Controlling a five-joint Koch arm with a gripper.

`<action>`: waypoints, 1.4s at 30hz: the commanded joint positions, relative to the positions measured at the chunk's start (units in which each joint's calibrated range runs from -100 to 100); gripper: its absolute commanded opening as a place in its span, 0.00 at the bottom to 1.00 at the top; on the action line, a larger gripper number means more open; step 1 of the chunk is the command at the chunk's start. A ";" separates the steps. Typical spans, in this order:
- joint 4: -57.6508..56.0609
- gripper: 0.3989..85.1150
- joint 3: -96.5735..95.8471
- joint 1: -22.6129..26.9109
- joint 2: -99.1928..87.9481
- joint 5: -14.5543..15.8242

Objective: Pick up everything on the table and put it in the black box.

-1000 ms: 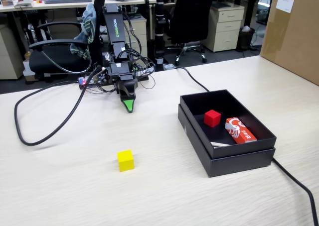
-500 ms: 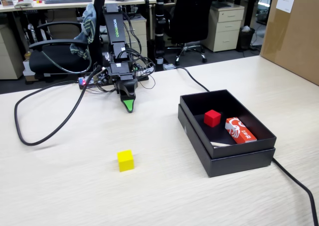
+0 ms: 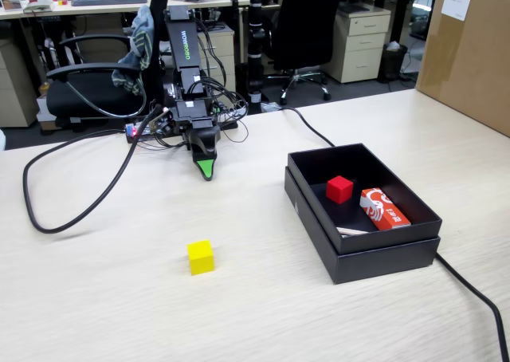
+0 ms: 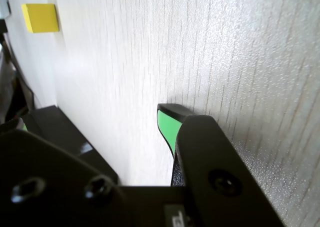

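A yellow cube [image 3: 201, 257] lies on the light wood table in front of the arm; the wrist view shows it at the top left [image 4: 40, 17]. The black box [image 3: 374, 260] stands open at the right and holds a red cube [image 3: 339, 189] and a red-and-white packet [image 3: 384, 208]. My gripper [image 3: 206, 169] hangs tip-down close over the table by the arm's base, well behind the yellow cube and left of the box. In the wrist view the gripper [image 4: 95, 124] has its green-padded jaws apart with bare table between them, holding nothing.
A black cable [image 3: 72, 210] loops over the table at the left, and another [image 3: 478, 298] runs off from the box at the right. A large cardboard box [image 3: 470, 51] stands at the far right. Office chairs and desks are behind the table.
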 commanded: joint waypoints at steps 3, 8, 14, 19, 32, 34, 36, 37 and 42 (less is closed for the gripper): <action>-2.38 0.59 -0.84 0.00 0.07 -0.10; -2.38 0.59 -0.93 0.00 0.07 -0.10; -2.38 0.59 -0.84 0.00 0.07 -0.10; -2.38 0.59 -0.93 0.00 0.07 -0.10; -6.36 0.57 1.16 -0.34 -0.04 0.00; -9.81 0.57 3.24 -0.68 -0.04 0.05; -13.18 0.57 5.51 -0.93 -0.04 0.05; -15.43 0.57 6.96 -0.93 -0.04 0.05; -30.55 0.56 20.01 -1.17 -0.04 0.15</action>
